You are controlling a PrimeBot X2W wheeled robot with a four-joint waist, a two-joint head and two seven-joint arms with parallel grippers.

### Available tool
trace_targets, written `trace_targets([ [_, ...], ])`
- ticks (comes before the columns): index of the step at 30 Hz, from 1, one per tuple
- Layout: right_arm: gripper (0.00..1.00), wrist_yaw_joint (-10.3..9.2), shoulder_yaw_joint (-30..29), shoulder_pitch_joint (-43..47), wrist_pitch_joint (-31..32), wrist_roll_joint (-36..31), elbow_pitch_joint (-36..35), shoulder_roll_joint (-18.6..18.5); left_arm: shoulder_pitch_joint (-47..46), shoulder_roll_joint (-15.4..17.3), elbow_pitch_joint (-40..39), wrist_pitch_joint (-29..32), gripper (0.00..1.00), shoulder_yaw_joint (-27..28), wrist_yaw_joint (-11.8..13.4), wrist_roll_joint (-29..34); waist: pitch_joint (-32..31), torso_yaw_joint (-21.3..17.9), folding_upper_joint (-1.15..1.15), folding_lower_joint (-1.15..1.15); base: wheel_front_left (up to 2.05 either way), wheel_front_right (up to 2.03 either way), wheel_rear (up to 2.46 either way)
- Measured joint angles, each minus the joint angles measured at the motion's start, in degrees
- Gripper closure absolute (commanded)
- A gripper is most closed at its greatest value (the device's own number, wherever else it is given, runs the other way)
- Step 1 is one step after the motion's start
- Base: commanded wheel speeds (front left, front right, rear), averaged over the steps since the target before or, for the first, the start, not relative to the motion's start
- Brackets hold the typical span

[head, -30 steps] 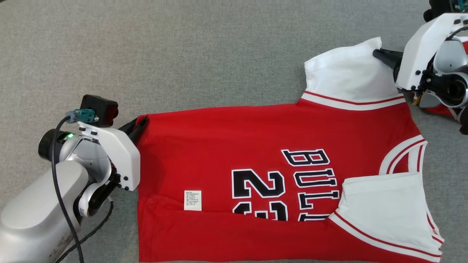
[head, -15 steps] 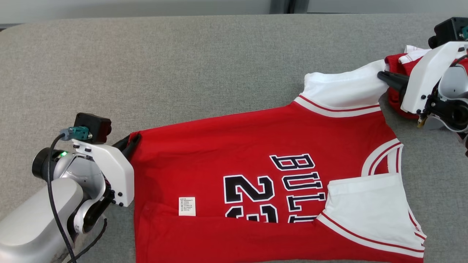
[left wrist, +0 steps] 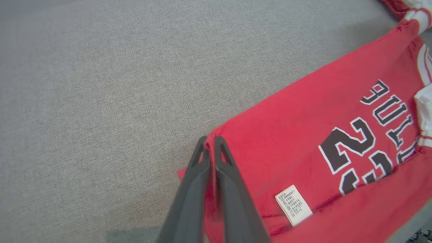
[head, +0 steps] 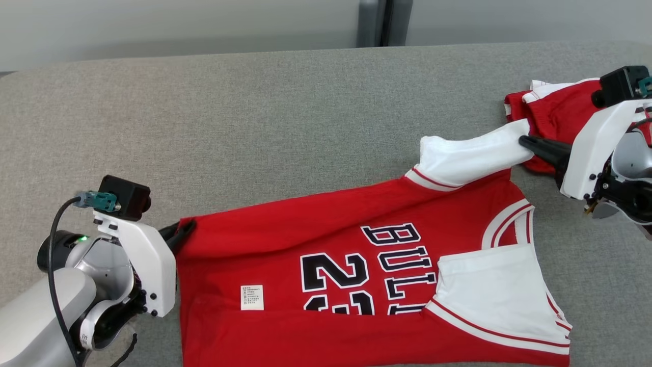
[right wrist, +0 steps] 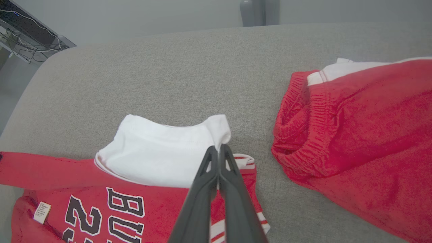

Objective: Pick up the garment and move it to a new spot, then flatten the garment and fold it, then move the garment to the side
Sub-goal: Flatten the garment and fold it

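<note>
**Jersey pinched at two ends, stretched between both grippers**

We note the red jersey [head: 356, 265] lying front up on the grey padded surface [head: 254, 127]. Its length runs across the head view from left to right, and the lettering and number read sideways. The near long edge is turned up over the front and covers the lower part of the digits. A white care label [head: 252, 297] sits just above that fold line.

Left gripper [head: 187, 227]: the fingers are pressed together on the far corner of the jersey's hem end. In the left wrist view a thin ridge of red cloth stands between the two tips. The rest of the jersey spreads away to the right of the fingers in that view, and the care label lies near them.

Right gripper [head: 524, 141]: the fingers are closed with no gap, nipping the cuff edge of the far sleeve [head: 468, 158]. This white sleeve is drawn out from the shoulder toward the gripper and sags slightly along its span. In the right wrist view the cuff corner peeks just above the fingertips, with the sleeve bunched to their left.

The near sleeve [head: 489, 285], also white, is folded flat onto the jersey's chest and is well apart from both grippers.

A pair of red shorts [head: 555, 109] lies crumpled on the surface just behind the right gripper. We cannot tell whether they touch the sleeve.
</note>
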Motion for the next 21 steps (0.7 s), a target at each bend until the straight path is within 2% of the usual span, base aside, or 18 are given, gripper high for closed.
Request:
trace_targets([
  [7, 1.00, 0.00, -0.1, 2.8, 0.8, 0.5, -3.4, -1.9, 2.1, 3.8, -2.1, 7.3, 1.00, 1.8, -4.1, -9.9, -0.7, -1.0, 0.00, 0.00, 0.00, 0.00, 0.00],
  [12, 1.00, 0.00, -0.2, 3.6, 1.6, 0.5, -4.6, -3.0, 2.1, 5.7, -1.9, 13.9, 1.00, 1.2, -6.6, -13.9, -1.0, -1.3, 0.00, 0.00, 0.00, 0.00, 0.00],
  [21, 1.00, 0.00, -0.2, 6.0, 6.3, 1.0, -10.9, -6.5, -0.8, 5.7, 0.5, 19.0, 1.00, 0.7, -7.6, -15.0, -0.4, -1.6, 0.00, 0.00, 0.00, 0.00, 0.00],
])
